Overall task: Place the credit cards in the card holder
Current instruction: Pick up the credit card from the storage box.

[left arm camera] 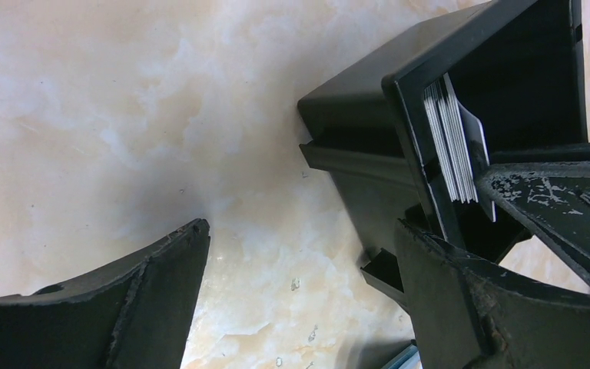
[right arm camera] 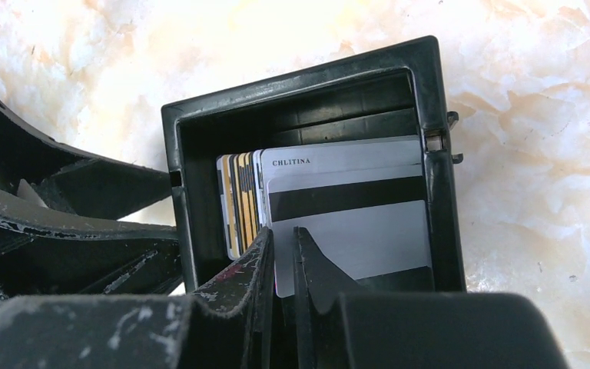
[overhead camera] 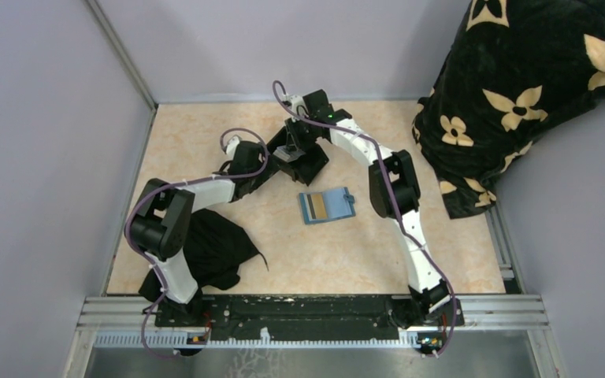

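top view, black tray (overhead camera: 309,168): on the marble table (overhead camera: 347,260), with both arms meeting at it.
top view, card holder (overhead camera: 339,203): lies open and flat just on the arm-base side of the tray, slightly to its right, not touching it.
top view, tan-yellow card (overhead camera: 320,206): sits in the open card holder as a tan strip beside a darker strip.
top view, left gripper (overhead camera: 274,160): at the tray's left side; its jaws are too small to judge here.
top view, right gripper (overhead camera: 295,143): right over the tray, pointing down; its jaws are hidden.
top view, black cloth (overhead camera: 217,248): heaped well left of the tray, beside the left arm.
top view, flowered blanket (overhead camera: 520,87): well right of the tray, against the wall.
left wrist, left gripper (left arm camera: 303,231): jaws spread wide and holding nothing. One finger is just beside the tray's outer wall; I cannot tell whether it touches.
left wrist, stack of cards (left arm camera: 449,138): stands on edge inside the tray (left arm camera: 353,108), against one wall.
right wrist, right gripper (right arm camera: 284,254): tips are down inside the tray (right arm camera: 299,77), jaws nearly together with only a narrow slit between them.
right wrist, grey-silver card (right arm camera: 353,223): the front card in the tray, leaning with its black stripe showing. Its left end lies at the slit; I cannot tell whether the jaws clamp it.
right wrist, stack of cards (right arm camera: 238,204): tan and dark edges stand left of the grey-silver card.
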Action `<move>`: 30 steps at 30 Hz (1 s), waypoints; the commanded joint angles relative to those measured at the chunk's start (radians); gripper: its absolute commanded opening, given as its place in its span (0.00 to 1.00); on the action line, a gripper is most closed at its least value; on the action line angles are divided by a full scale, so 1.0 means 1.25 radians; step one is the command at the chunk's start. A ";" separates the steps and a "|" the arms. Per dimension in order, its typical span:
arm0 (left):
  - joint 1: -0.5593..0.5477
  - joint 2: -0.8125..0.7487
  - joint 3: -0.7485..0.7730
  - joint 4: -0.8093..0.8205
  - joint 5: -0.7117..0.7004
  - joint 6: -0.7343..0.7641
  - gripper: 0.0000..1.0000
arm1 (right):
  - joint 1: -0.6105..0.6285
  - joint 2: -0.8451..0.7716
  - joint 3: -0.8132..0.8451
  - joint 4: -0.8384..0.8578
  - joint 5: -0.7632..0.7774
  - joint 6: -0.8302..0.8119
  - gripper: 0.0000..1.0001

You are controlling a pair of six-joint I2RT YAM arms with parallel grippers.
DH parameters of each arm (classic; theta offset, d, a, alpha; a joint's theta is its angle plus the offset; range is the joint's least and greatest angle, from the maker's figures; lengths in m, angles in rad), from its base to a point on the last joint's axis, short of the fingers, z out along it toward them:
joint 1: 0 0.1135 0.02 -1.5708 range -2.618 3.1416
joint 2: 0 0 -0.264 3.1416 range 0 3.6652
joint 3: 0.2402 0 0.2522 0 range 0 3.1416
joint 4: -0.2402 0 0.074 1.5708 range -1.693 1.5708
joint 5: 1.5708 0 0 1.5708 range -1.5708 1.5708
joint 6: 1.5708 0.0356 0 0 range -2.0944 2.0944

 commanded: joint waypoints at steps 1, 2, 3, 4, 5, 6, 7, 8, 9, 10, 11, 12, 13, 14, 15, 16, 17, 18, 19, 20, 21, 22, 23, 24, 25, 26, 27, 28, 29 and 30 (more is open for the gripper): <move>0.008 0.020 0.023 -0.032 -0.006 0.000 0.96 | 0.006 -0.051 0.014 -0.009 0.079 -0.009 0.11; 0.008 0.021 0.026 -0.035 -0.007 0.000 0.96 | 0.006 -0.050 0.018 -0.011 0.091 -0.011 0.10; 0.008 0.022 0.027 -0.038 -0.008 0.000 0.96 | 0.006 -0.050 0.019 -0.014 0.106 -0.015 0.10; 0.008 0.024 0.029 -0.040 -0.010 0.000 0.96 | 0.006 -0.049 0.023 -0.016 0.119 -0.017 0.10; 0.007 0.025 0.030 -0.042 -0.011 0.000 0.96 | 0.006 -0.048 0.026 -0.018 0.136 -0.020 0.10; 0.008 0.026 0.032 -0.043 -0.012 0.000 0.96 | 0.006 -0.047 0.028 -0.021 0.153 -0.023 0.09; 0.007 0.028 0.034 -0.045 -0.013 0.001 0.96 | 0.006 -0.048 0.027 -0.022 0.167 -0.026 0.09; 0.008 0.030 0.037 -0.048 -0.013 0.001 0.96 | 0.006 -0.049 0.026 -0.021 0.182 -0.027 0.08; 0.008 0.032 0.040 -0.049 -0.015 0.000 0.96 | 0.007 -0.052 0.023 -0.019 0.196 -0.029 0.08; 0.008 0.034 0.042 -0.052 -0.014 0.000 0.96 | 0.006 -0.055 0.020 -0.016 0.207 -0.030 0.08; 0.008 0.036 0.045 -0.053 -0.014 0.000 0.96 | 0.006 -0.058 0.018 -0.013 0.216 -0.031 0.08; 0.009 0.039 0.049 -0.054 -0.014 0.000 0.96 | 0.005 -0.059 0.018 -0.011 0.222 -0.032 0.08; 0.009 0.041 0.052 -0.055 -0.014 0.000 0.96 | 0.006 -0.060 0.018 -0.011 0.230 -0.033 0.07; 0.009 0.043 0.056 -0.057 -0.013 0.001 0.96 | 0.006 -0.060 0.019 -0.010 0.241 -0.035 0.06; 0.009 0.046 0.058 -0.058 -0.013 0.001 0.96 | 0.006 -0.061 0.019 -0.010 0.249 -0.036 0.06; 0.008 0.048 0.063 -0.060 -0.013 0.000 0.96 | 0.006 -0.062 0.019 -0.009 0.258 -0.038 0.05; 0.008 0.049 0.065 -0.061 -0.013 0.001 0.96 | 0.006 -0.063 0.018 -0.008 0.267 -0.039 0.05; 0.009 0.050 0.066 -0.061 -0.013 0.001 0.96 | 0.006 -0.064 0.017 -0.007 0.275 -0.041 0.05; 0.008 0.050 0.067 -0.060 -0.013 0.002 0.96 | 0.006 -0.065 0.017 -0.005 0.282 -0.042 0.05; 0.010 0.050 0.067 -0.061 -0.012 0.002 0.96 | 0.006 -0.066 0.015 -0.004 0.288 -0.043 0.05; 0.010 0.050 0.068 -0.061 -0.012 0.002 0.96 | 0.006 -0.069 0.014 -0.003 0.296 -0.044 0.05; 0.009 0.052 0.068 -0.061 -0.012 0.002 0.97 | 0.006 -0.072 0.014 0.000 0.304 -0.044 0.05; 0.010 0.052 0.067 -0.060 -0.011 0.002 0.97 | 0.006 -0.073 0.013 0.001 0.312 -0.045 0.05; 0.009 0.051 0.068 -0.060 -0.011 0.002 0.97 | 0.006 -0.076 0.012 0.003 0.321 -0.047 0.05; 0.010 0.052 0.069 -0.060 -0.010 0.001 0.96 | 0.006 -0.079 0.011 0.004 0.330 -0.049 0.05; 0.010 0.053 0.070 -0.059 -0.009 0.002 0.97 | 0.006 -0.081 0.010 0.005 0.338 -0.051 0.05; 0.011 0.052 0.070 -0.059 -0.009 0.001 0.97 | 0.006 -0.084 0.009 0.007 0.347 -0.052 0.05; 0.011 0.054 0.070 -0.060 -0.008 0.003 0.96 | 0.004 -0.087 0.005 0.010 0.354 -0.052 0.05; 0.011 0.053 0.070 -0.060 -0.008 0.002 0.96 | 0.003 -0.090 0.001 0.013 0.360 -0.052 0.05; 0.011 0.054 0.070 -0.059 -0.008 0.001 0.96 | 0.002 -0.092 -0.002 0.016 0.367 -0.052 0.05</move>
